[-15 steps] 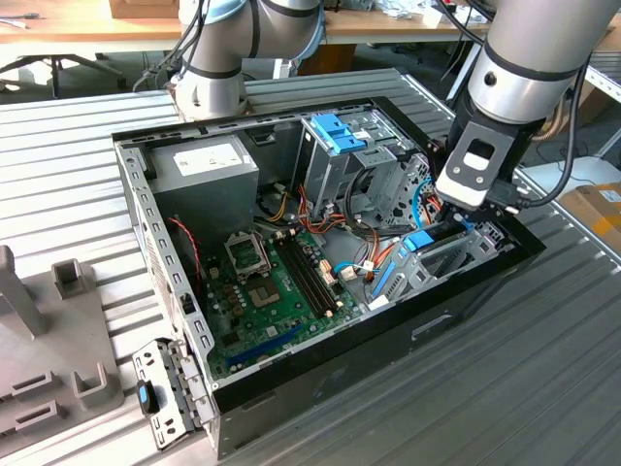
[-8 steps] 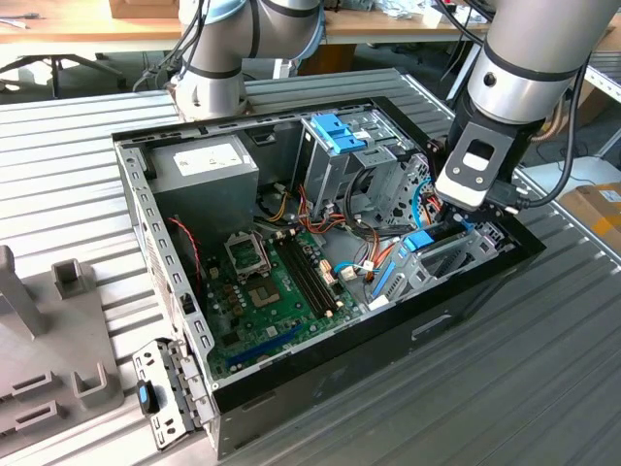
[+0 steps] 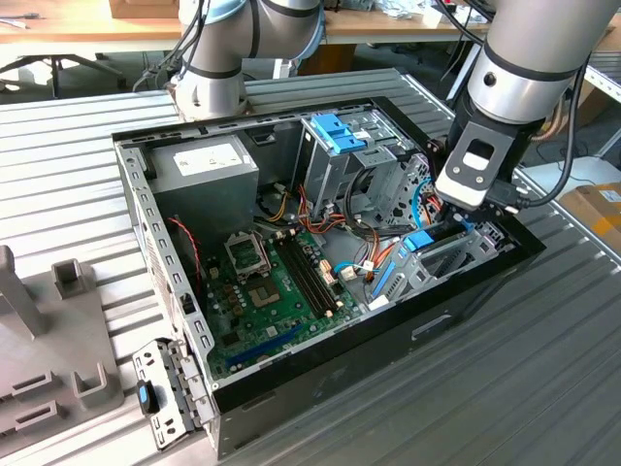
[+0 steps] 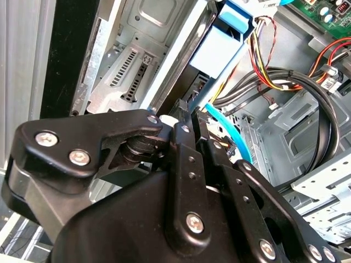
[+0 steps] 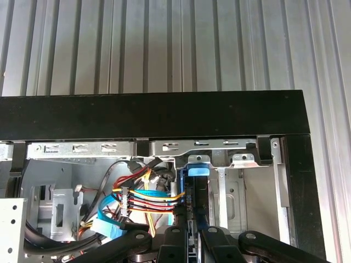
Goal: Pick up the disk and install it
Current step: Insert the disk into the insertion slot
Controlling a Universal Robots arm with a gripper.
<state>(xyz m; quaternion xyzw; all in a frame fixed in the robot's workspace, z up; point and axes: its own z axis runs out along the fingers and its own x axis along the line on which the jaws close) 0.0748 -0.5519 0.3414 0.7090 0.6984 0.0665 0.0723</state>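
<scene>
Installing is in hand: the gripper (image 5: 191, 235) has its jaws clamped, as far as I can tell, on the disk (image 5: 196, 171), which stands edge-on inside the computer case (image 5: 164, 115), just beside its black wall. Seating it calls for square alignment.

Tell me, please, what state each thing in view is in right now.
computer case, lying on its side, open, side panel off.
disk, on edge, partly in the bay beside the case wall, gripped.
tool, shut on the disk.
power-supply box, mounted in the case's corner.
processor socket, bare, no cooler on it.
</scene>
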